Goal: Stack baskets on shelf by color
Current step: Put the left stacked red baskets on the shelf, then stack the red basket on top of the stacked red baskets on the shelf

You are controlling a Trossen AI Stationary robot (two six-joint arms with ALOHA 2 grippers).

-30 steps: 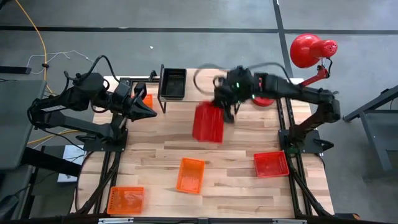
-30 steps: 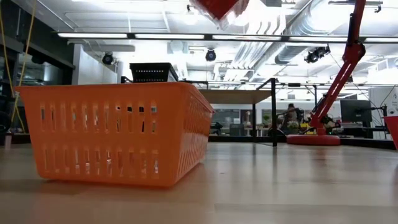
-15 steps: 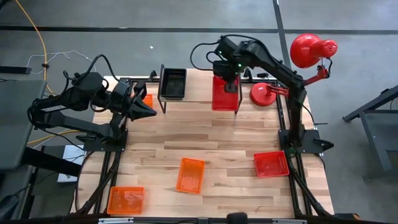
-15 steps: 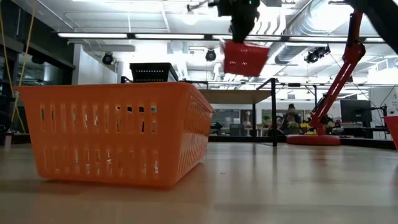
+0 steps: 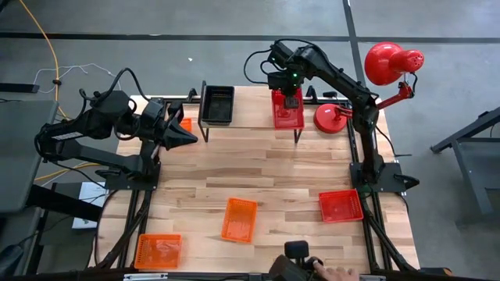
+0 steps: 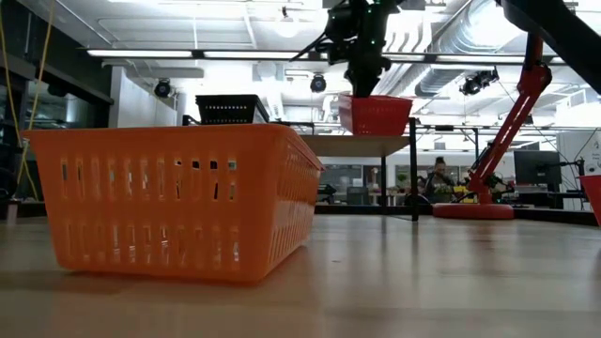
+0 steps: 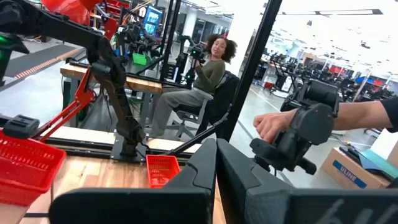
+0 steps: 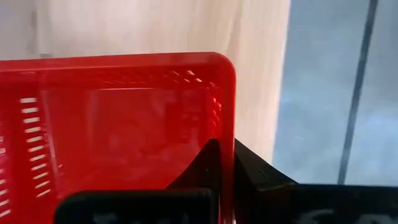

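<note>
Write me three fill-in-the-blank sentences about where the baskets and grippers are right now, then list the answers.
1. The right gripper is shut on the rim of a ____ basket.
2. That basket is at the shelf's ____ end.
3. The basket at the shelf's left end is ____.

Answers: red; right; black

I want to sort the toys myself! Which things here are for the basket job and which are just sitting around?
For the job:
red basket pinched by the right gripper
black basket
shelf
orange basket
red basket near the right edge

Just there:
red desk lamp
left gripper, waiting
</note>
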